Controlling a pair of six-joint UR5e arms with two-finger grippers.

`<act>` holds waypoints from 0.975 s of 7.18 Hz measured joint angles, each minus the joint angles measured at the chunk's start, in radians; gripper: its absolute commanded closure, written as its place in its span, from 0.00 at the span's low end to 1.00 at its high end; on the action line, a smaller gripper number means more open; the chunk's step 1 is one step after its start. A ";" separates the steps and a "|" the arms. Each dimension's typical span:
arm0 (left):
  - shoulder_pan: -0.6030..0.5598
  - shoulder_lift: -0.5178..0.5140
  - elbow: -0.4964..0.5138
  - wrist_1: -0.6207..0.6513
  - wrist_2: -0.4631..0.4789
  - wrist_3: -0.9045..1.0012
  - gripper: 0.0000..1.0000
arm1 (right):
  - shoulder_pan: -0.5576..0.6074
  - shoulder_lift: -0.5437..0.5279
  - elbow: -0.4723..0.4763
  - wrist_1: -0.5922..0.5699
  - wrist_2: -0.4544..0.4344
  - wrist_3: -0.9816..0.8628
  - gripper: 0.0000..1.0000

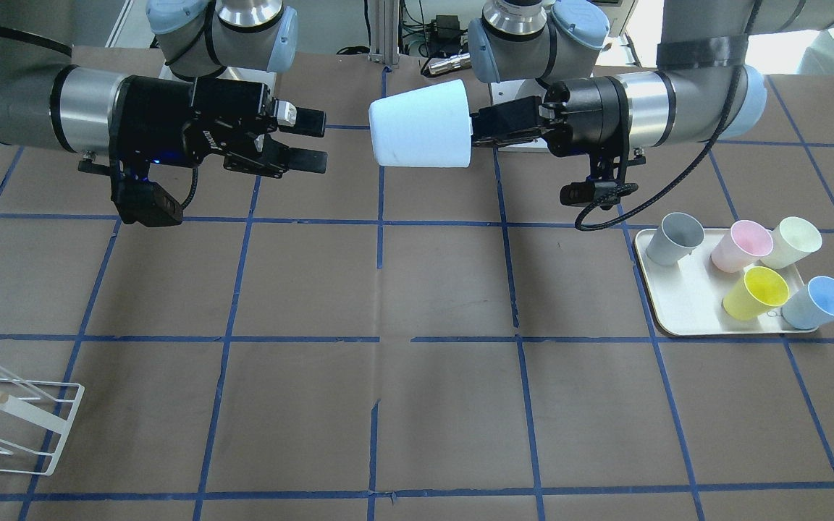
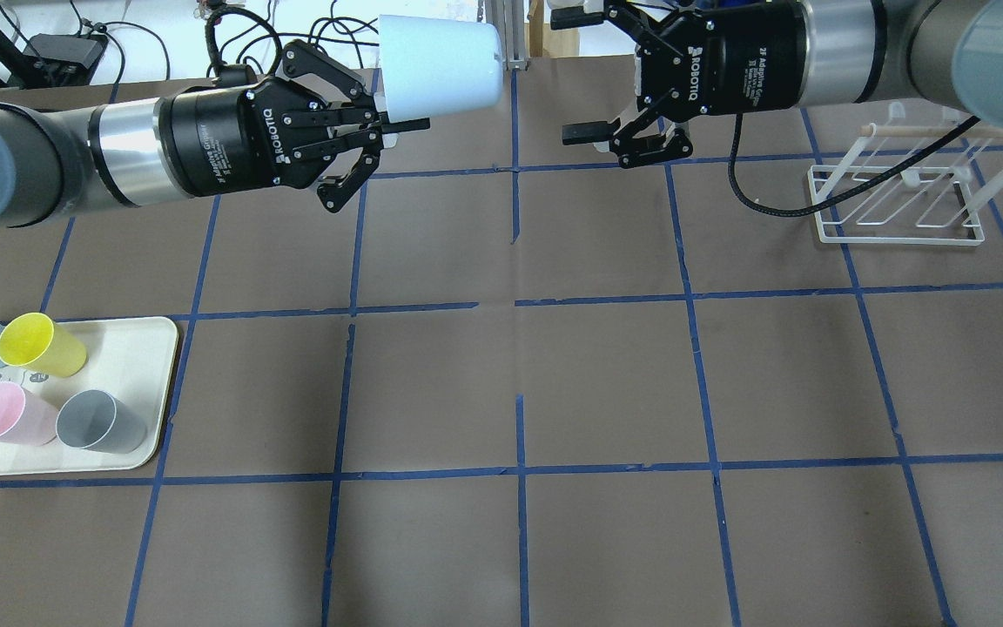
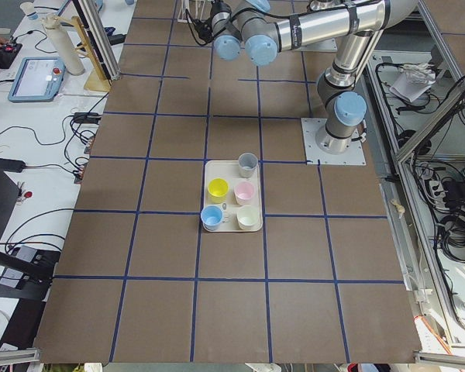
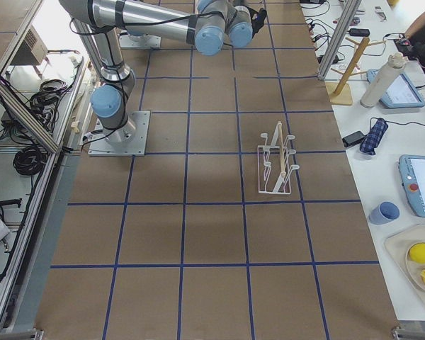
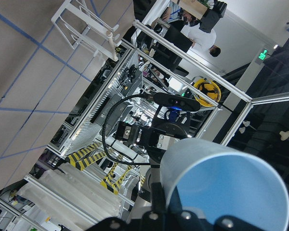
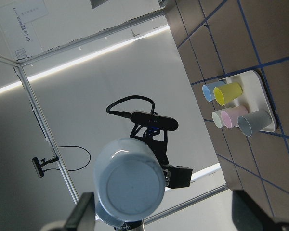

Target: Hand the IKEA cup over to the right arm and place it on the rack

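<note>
The pale blue IKEA cup (image 1: 420, 124) hangs in the air on its side, held at its rim by my left gripper (image 1: 476, 129), which is shut on it. Its base points toward my right gripper (image 1: 312, 141), which is open and empty a short gap away. In the overhead view the cup (image 2: 439, 65) sits between the left gripper (image 2: 393, 117) and the right gripper (image 2: 578, 74). The left wrist view shows the cup's open mouth (image 5: 226, 187); the right wrist view shows its base (image 6: 129, 180). The white wire rack (image 2: 898, 196) stands on the table at the right; it also shows in the front view (image 1: 11, 420).
A cream tray (image 1: 677, 307) on the left arm's side holds several cups, among them a second blue cup (image 1: 819, 302) and a grey cup (image 1: 672, 239). The tray (image 2: 149, 348) shows at the overhead view's left. A black cable (image 2: 771, 205) loops below the right arm.
</note>
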 measured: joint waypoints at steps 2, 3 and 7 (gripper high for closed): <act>-0.009 -0.001 -0.026 0.002 -0.012 0.028 1.00 | 0.019 0.001 0.000 -0.003 0.020 0.000 0.00; -0.012 0.001 -0.033 0.002 -0.013 0.031 1.00 | 0.031 0.004 0.000 -0.005 0.029 -0.001 0.00; -0.037 -0.004 -0.038 0.002 -0.036 0.034 1.00 | 0.067 0.015 -0.002 -0.017 0.037 -0.001 0.00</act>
